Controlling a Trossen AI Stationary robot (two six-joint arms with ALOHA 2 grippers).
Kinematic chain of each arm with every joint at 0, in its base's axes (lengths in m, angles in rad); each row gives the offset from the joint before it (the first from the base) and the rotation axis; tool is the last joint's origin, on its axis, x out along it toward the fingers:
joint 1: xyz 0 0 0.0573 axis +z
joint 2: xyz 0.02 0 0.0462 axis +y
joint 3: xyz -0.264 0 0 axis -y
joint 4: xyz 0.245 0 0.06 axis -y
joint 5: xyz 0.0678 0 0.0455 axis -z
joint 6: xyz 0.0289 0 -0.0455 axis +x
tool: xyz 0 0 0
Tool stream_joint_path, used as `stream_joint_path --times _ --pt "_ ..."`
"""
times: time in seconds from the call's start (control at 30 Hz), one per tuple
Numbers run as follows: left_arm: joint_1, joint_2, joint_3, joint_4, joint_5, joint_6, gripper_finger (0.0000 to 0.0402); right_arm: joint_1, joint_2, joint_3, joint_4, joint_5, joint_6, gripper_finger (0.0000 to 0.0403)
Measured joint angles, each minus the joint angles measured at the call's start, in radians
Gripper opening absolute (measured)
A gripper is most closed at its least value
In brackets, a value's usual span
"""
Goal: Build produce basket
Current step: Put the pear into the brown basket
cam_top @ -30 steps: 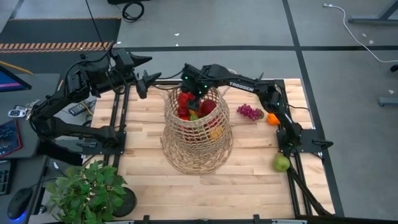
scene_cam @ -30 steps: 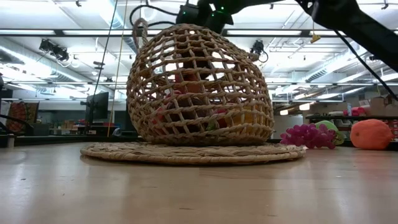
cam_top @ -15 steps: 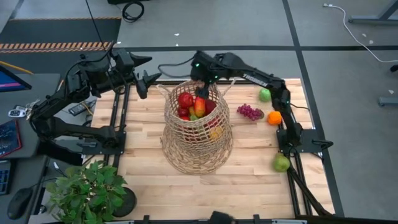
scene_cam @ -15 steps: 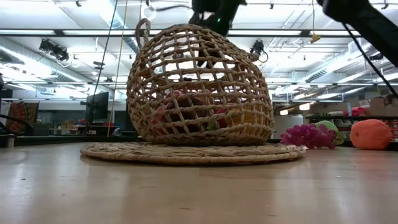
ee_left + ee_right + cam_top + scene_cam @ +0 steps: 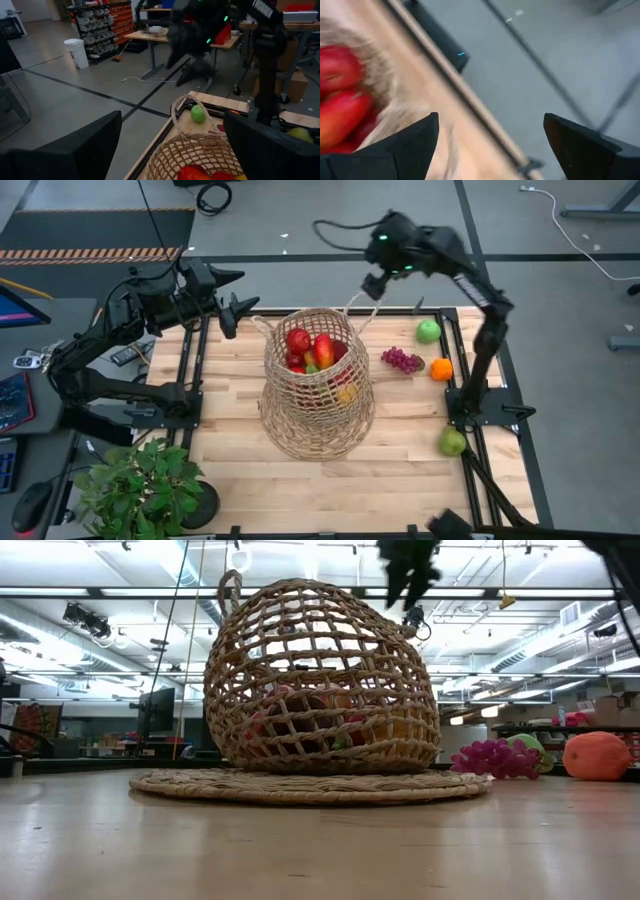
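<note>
- One big change: the right end effector (image 5: 374, 283) has lifted out of the basket (image 5: 318, 385) mouth and swung up past the tabletop's (image 5: 400, 470) back edge, fingers spread, nothing between them.
- Basket sits mid-tabletop on its woven mat (image 5: 310, 786), unmoved; a red-yellow piece (image 5: 322, 350) now tops the red produce (image 5: 298, 341) at the neck, where the arm covered it a second ago. Drop looks done.
- Left end effector (image 5: 232, 311) is parked at the back-left corner as before, fingers apart, empty.
- Loose pieces right of the basket, same spots: grapes (image 5: 401, 360), orange (image 5: 440, 368), green apple (image 5: 428, 331) near the back edge, a green pear (image 5: 452, 442) at the right rail. My read: four pieces left, so the task is part done.
- Writing: white lettering on the right arm in the left wrist view, cut off by the frame, unreadable.
</note>
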Motion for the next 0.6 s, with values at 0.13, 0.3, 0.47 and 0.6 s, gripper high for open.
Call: stream_joint_path --times 0.13,0.3,0.47,0.6 --pt "0.000 0.000 0.000 0.000 0.000 0.000 0.0357 -0.018 -0.122 -0.071 -0.082 -0.103 0.030 0.0356" --pt "0.000 0.000 0.000 0.000 0.000 0.000 0.0357 0.029 -0.304 -0.270 -0.092 -0.131 0.096 0.0352" --pt "0.000 0.000 0.000 0.000 0.000 0.000 0.0357 0.119 -0.499 -0.542 -0.034 -0.262 0.248 0.0352" --pt "0.000 0.000 0.000 0.000 0.000 0.000 0.0357 0.238 -0.625 -0.735 0.017 -0.327 0.350 0.0352"
